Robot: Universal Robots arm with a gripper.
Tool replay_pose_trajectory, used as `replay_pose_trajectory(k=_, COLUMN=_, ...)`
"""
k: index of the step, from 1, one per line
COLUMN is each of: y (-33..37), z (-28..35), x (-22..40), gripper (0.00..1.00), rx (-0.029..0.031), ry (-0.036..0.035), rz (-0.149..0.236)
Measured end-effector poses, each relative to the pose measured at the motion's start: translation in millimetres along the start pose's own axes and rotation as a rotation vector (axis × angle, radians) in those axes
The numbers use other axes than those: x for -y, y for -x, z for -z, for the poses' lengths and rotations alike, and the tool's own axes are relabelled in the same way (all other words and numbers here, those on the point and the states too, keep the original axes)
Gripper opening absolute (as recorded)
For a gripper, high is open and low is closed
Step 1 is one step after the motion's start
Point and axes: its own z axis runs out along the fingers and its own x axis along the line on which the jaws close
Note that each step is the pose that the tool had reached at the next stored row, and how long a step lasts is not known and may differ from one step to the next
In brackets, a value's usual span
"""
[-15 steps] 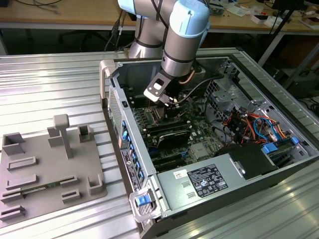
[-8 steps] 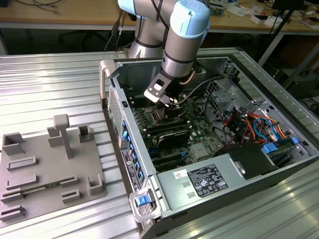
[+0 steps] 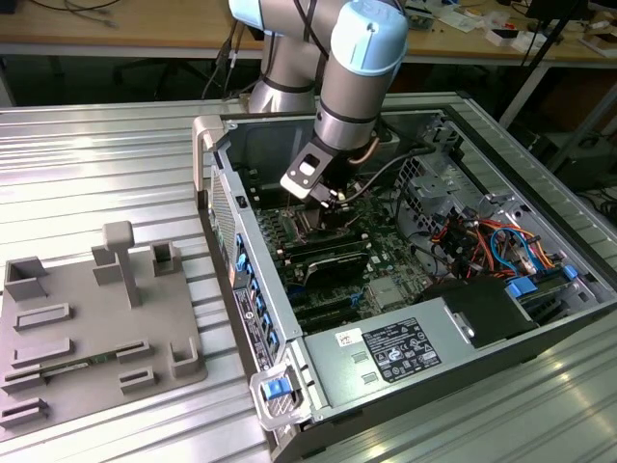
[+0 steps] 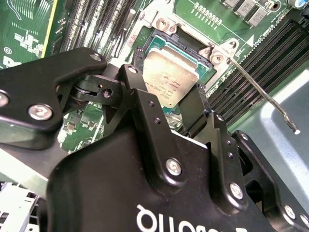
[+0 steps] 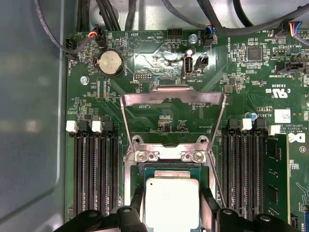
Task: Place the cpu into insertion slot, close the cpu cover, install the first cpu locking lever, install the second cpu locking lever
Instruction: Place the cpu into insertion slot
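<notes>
Black fingers (image 4: 145, 104) of the end effector (image 4: 168, 87) crowd the near part of the second wrist view, pressed against two opposite edges of the cpu (image 4: 169, 72). From what I can see they are clamped on the chip, not standing off it. The chip's silver face is up, and it sits over the insertion slot (image 5: 128, 181), low within the silver rim. I can't tell whether it is fully seated or a touch proud.

The cpu cover (image 5: 174, 95) is swung open beyond the slot, with green board showing through its cut-out. A thin locking lever (image 4: 260, 92) juts out free beside the socket, above the long black memory slots (image 5: 91, 174).

In the middle of the exterior view the arm reaches down into the open computer case (image 3: 260, 289), which lies on the ribbed metal counter (image 3: 96, 145). A grey parts fixture (image 3: 96, 328) lies at that view's lower left, well apart from the case.

To my eye the danger is alignment. If the chip is slightly skewed or tilted to the slot, pressing or letting go could leave it cocked on the rim or bend the contacts beneath. The fingers hang very close to the rim too, so a small sideways drift could knock the frame or drag the chip. The upright cover and loose lever stand near enough to snag.
</notes>
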Motion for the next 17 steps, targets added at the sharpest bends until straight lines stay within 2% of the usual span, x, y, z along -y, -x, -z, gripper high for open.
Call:
replay_pose_trajectory(k=4, y=0.0, z=-0.7, x=0.0, gripper=0.55, rx=-0.0007, ry=-0.0002, rz=0.013)
replay_pose_trajectory(k=17, y=-0.5, z=-4.6, x=-0.2, gripper=0.55, rx=-0.0003, ry=-0.0020, rz=0.015)
